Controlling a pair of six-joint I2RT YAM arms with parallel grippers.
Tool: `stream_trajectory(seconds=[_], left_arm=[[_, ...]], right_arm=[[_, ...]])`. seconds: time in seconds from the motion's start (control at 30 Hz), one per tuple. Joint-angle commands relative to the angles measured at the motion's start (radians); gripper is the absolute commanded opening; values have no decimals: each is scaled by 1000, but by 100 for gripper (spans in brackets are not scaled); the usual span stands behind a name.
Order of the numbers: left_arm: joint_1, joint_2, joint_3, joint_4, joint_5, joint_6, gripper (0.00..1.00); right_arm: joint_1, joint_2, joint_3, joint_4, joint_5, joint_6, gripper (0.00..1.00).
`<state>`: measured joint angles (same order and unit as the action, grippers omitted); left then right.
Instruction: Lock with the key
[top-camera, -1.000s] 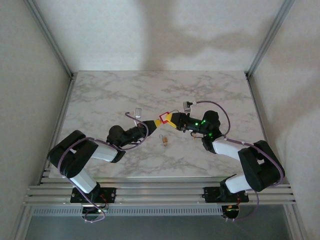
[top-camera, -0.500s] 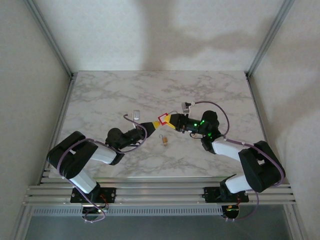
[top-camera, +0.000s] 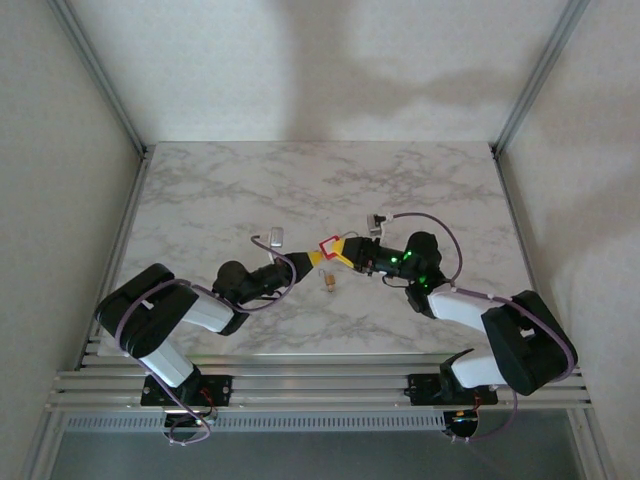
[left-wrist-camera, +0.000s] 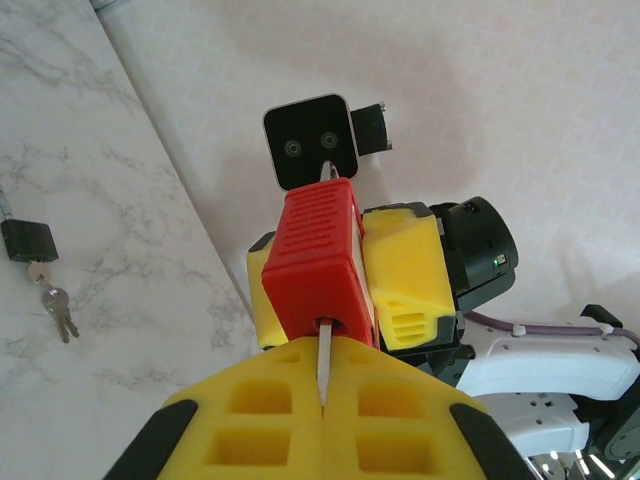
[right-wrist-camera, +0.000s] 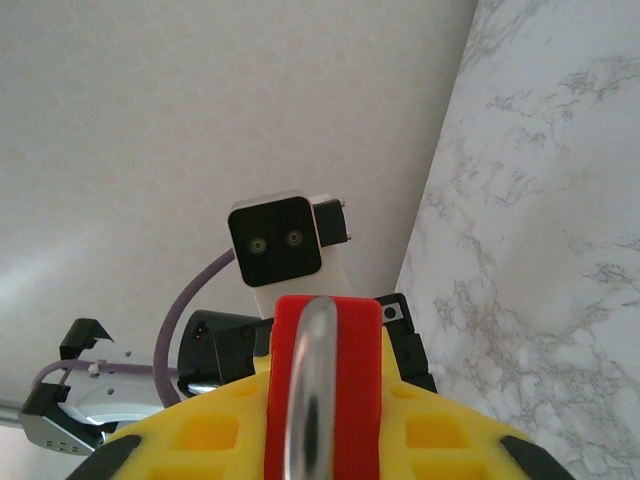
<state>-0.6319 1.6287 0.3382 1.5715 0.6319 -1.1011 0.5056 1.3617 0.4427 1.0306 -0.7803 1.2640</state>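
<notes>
In the top view the two arms meet just below the middle of the frame, above the marble table. The right claw reaches in from the right and the left claw from the left, their yellow tips nearly touching. The red lock hangs between them, off the table. In the left wrist view it sits at centre frame, and the right claw's yellow fingers press on both its sides, so that claw is closed around the lock at a narrow spread. At the bottom of the same view the left claw's fingers are pressed together on the thin pale blade of the key. The blade stands upright in the seam between them, and its tip meets the lock's near face. How far it goes in cannot be told. In the right wrist view the lock is at lower centre with its silver shackle facing the camera. A small padlock lies on the table just below the claws in the top view. At the left edge of the left wrist view its own keys trail beneath it.
</notes>
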Motion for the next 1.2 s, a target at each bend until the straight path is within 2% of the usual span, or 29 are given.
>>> stream_trajectory(seconds=[0.0,0.6,1.17], left_arm=[[15,8,-42,285,-58,-13,0],[9,-6,-55,286,-65,-3,0],[8,-12,-68,285,-59,5,0]], right_arm=[[-48,-48,-38,135,151,-15,0],[-84,-24,-103,283,221,66,0],[-120,-42,-144,305,271,88,0]])
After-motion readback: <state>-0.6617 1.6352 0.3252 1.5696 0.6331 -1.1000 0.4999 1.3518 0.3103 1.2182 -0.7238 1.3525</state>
